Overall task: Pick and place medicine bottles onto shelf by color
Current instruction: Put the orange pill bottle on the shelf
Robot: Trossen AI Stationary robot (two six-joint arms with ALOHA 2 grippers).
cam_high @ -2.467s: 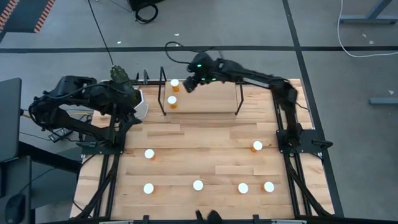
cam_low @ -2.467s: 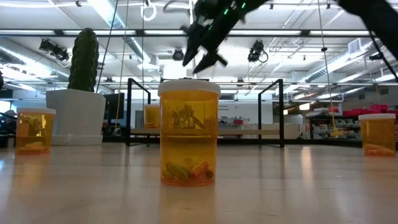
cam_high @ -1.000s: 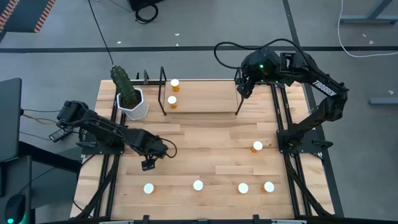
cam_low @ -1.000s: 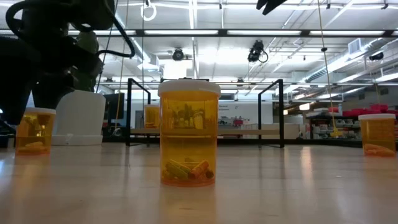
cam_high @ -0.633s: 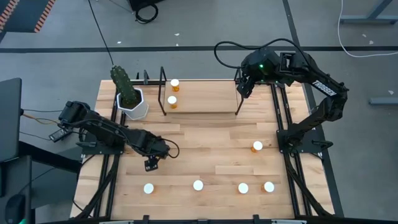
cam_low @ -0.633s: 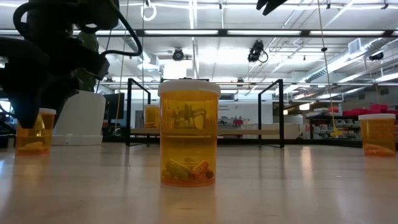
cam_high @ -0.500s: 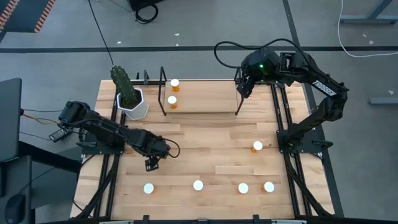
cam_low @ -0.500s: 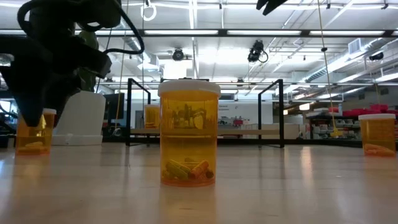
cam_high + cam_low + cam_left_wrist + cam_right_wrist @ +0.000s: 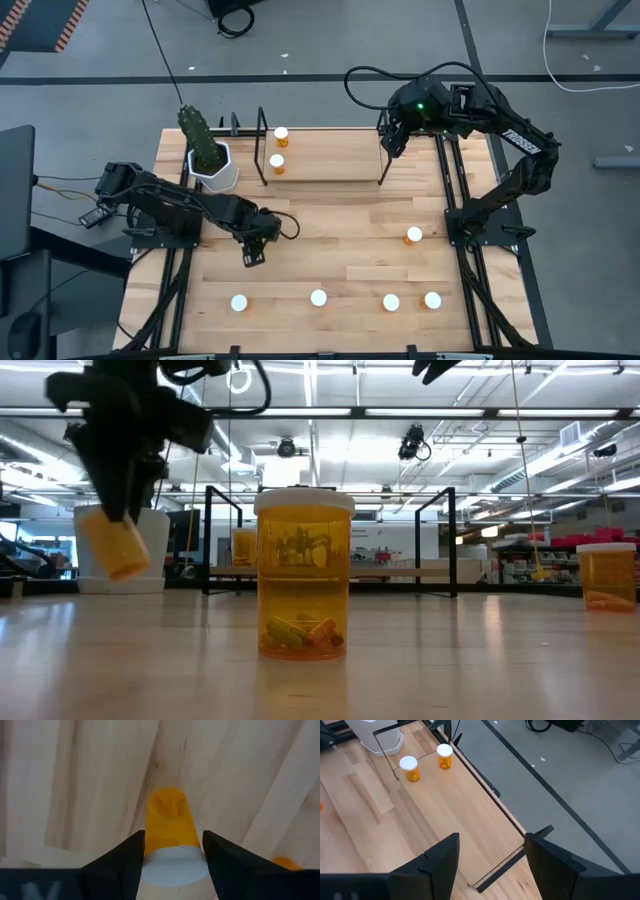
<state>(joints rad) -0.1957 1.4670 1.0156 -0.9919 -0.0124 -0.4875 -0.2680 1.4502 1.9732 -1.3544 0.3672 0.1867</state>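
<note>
From here I see the left gripper (image 9: 252, 253) out over the left-middle of the pale plank table (image 9: 330, 230), its two dark fingers (image 9: 121, 862) clamped on a small amber pill bottle with a round white cap (image 9: 172, 837). In the low view that held bottle (image 9: 113, 544) hangs tilted, clear of the tabletop, in front of the white hexagonal cactus pot (image 9: 215, 167).

The right gripper (image 9: 393, 138) hovers above the right end of the low light-wood shelf with black wire uprights (image 9: 330, 165) — fingers apart, nothing between them. Two amber bottles (image 9: 410, 769) stand on the shelf's left end, just beside each other.

On the table I count five more bottles: four in a row along the near edge (image 9: 318, 297), and one alone towards the right side (image 9: 413, 235).
</note>
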